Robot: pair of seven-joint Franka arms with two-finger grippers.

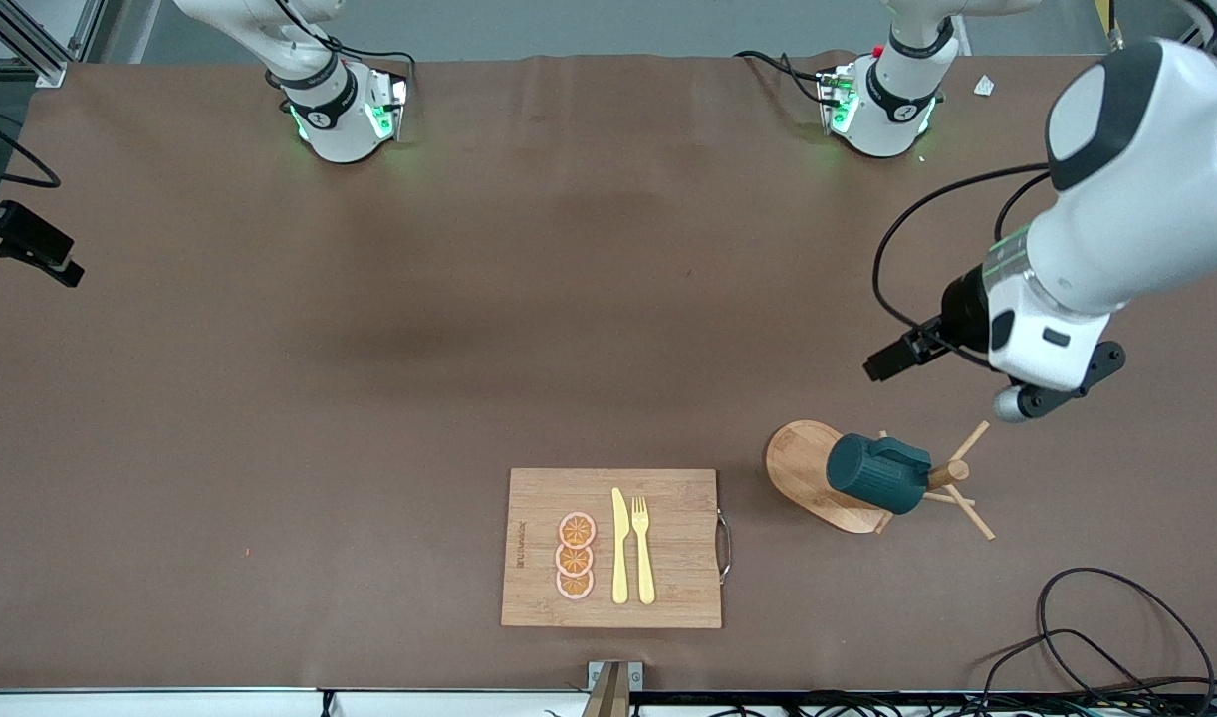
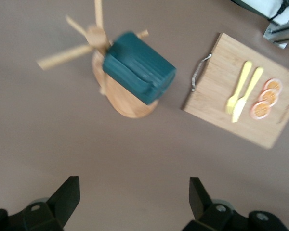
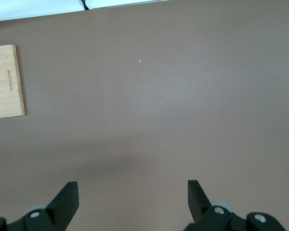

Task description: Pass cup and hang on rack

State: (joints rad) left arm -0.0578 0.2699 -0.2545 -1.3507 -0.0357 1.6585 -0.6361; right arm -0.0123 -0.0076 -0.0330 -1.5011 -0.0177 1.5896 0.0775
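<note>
The dark teal cup [image 1: 872,473] hangs on the bamboo rack [image 1: 803,463], its handle end against the central post, its body over the oval base. No gripper touches it. In the left wrist view the cup [image 2: 139,67] and rack [image 2: 127,103] lie well away from the fingers. My left gripper [image 2: 134,190] is open and empty, up in the air over bare table beside the rack, toward the left arm's end. My right gripper [image 3: 132,195] is open and empty over bare table; it is at the left edge of the front view.
A rectangular cutting board [image 1: 668,498] with a yellow knife, a fork and three orange slices lies beside the rack, toward the right arm's end; its corner shows in the right wrist view [image 3: 5,82]. Black cables [image 1: 1116,637] lie at the table's front corner.
</note>
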